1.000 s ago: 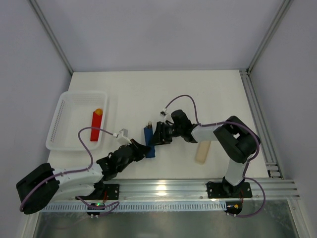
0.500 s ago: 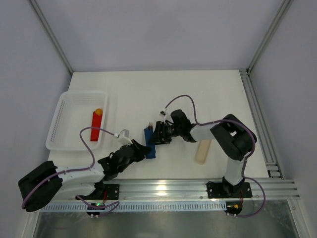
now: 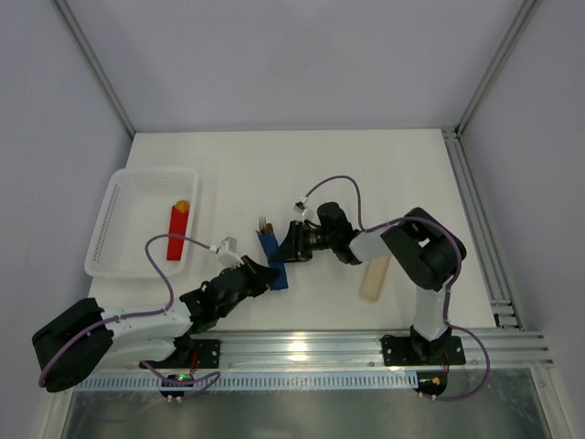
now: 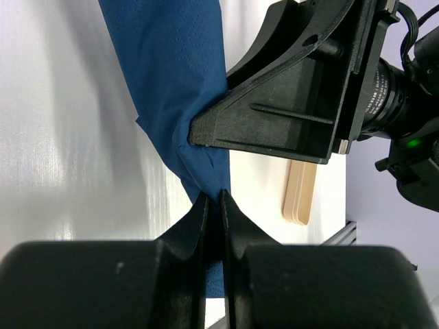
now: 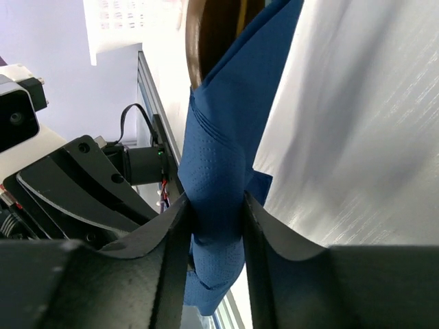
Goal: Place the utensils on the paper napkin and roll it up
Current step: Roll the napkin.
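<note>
1. Here the paper napkin [image 3: 273, 263], a narrow blue roll, lies just right of the white basket [image 3: 146, 173]. Its long axis runs near-to-far, roughly parallel to the basket's right wall, and the utensils [image 3: 265, 224] protrude from its far end.
2. Left gripper [image 4: 213, 205]: jaws almost closed, pinching the roll's near end.
3. Right gripper [image 5: 216, 219]: fingers clasp the roll's middle from the side away from the basket, probably the better hold for tightening.

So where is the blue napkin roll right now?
Top view: the napkin roll lies just left of the table's middle, held between the left gripper and the right gripper, right of the white basket.
</note>
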Robot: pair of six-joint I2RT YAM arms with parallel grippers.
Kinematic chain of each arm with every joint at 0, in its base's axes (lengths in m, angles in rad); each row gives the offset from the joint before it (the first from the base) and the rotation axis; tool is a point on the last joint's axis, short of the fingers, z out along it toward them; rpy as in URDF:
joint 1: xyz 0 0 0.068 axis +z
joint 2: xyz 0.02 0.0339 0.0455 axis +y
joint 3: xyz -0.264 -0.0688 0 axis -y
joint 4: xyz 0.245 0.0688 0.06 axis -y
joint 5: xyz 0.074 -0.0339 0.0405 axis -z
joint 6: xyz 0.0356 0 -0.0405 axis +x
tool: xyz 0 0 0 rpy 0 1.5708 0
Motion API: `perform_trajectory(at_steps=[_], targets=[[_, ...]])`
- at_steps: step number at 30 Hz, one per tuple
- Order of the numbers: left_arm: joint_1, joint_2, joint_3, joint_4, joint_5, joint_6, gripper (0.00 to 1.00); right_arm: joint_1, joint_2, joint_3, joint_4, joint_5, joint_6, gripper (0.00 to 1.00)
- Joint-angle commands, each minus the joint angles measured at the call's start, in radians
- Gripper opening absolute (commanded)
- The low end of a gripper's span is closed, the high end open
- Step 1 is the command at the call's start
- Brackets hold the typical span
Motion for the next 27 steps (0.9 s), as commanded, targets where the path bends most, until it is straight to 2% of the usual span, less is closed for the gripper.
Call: perform_trajectory(at_steps=[1, 6, 9, 11, 22, 24, 27], targets=[[-0.010, -0.028, -0.001, 0.030, -0.005, 0.015, 0.00, 0.004, -0.018, -0.011, 0.138, -0.026, 0.026, 0.34], [-0.011, -0.037, -0.006, 0.024, -0.005, 0.016, 0.00, 0.003, -0.024, -0.019, 0.143, -0.028, 0.023, 0.26], [-0.011, -0.035, -0.004, 0.026, -0.002, 0.019, 0.00, 0.003, -0.031, -0.022, 0.140, -0.025, 0.016, 0.14], [-0.011, -0.034, -0.006, 0.029, 0.003, 0.027, 0.00, 0.003, -0.041, -0.029, 0.146, -0.020, 0.015, 0.10], [-0.019, 0.003, -0.001, 0.053, 0.020, 0.065, 0.00, 0.003, -0.048, -0.038, 0.144, -0.014, 0.004, 0.04], [-0.020, 0.001, 0.002, 0.041, 0.020, 0.073, 0.04, 0.003, -0.053, -0.039, 0.146, -0.012, 0.004, 0.04], [-0.023, -0.002, -0.004, 0.039, 0.014, 0.072, 0.20, 0.003, -0.054, -0.043, 0.153, -0.011, 0.004, 0.04]])
